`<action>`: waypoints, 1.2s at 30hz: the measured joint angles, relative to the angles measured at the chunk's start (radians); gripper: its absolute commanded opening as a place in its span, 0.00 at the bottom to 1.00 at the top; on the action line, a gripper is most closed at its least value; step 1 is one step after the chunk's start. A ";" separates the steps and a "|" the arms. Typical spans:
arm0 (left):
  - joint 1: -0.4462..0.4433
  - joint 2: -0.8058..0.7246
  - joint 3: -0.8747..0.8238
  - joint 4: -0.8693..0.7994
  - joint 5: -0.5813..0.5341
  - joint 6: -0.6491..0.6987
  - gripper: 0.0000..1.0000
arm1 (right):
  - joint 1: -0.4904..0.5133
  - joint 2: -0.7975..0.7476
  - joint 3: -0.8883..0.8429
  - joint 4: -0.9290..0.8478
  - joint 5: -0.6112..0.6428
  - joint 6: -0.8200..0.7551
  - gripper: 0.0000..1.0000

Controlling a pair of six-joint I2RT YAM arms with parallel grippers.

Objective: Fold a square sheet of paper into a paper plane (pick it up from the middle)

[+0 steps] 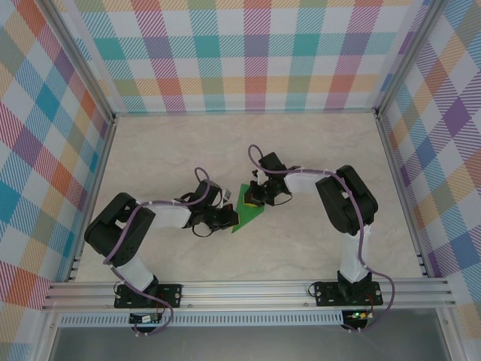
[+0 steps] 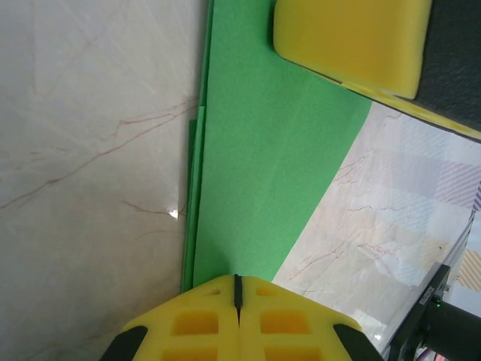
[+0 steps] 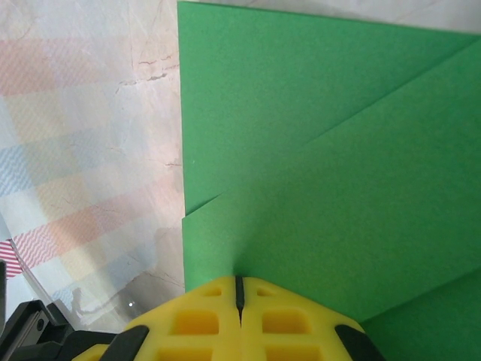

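Green sheet of paper [image 1: 248, 214], partly folded, flat on the pale marble-look worktop [image 1: 316, 150], roughly midway between the two arms. From above, a small angular shape with sharp corners.

In the right wrist view, sheet of paper [image 3: 323, 150] layered: diagonal fold edges across the top ply, one straight outer edge, a small step where a flap ends. In the left wrist view, a long straight edge with thin lower plies peeking out beside it, and a slanted edge on the opposite side.

Left fingers [image 2: 203, 327] pressed together, only a dark seam between the yellow pads, tips at one end of the sheet. Cannot tell whether pressing on it or just above. Right fingers [image 3: 203, 327] likewise together, tips over the sheet just beside the flap step. Also seen from the left wrist: one yellow right finger at the sheet's other end, on top of the green. From above, left fingers at the sheet's left side, right fingers at its far side, near each other.

Worktop showing on every side of the sheet. Stretch beyond it, up to the checked back wall [image 1: 255, 53]. Narrower strip on the near side, ending at the aluminium frame rail [image 1: 248, 289].
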 measured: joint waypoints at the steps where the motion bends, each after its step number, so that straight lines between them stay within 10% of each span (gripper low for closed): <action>1: 0.000 -0.002 0.003 -0.008 0.003 -0.002 0.03 | 0.000 0.000 0.001 -0.001 0.000 0.000 0.00; 36: -0.003 -0.029 0.000 -0.121 -0.016 0.008 0.04 | 0.000 0.002 0.005 -0.006 0.000 0.001 0.00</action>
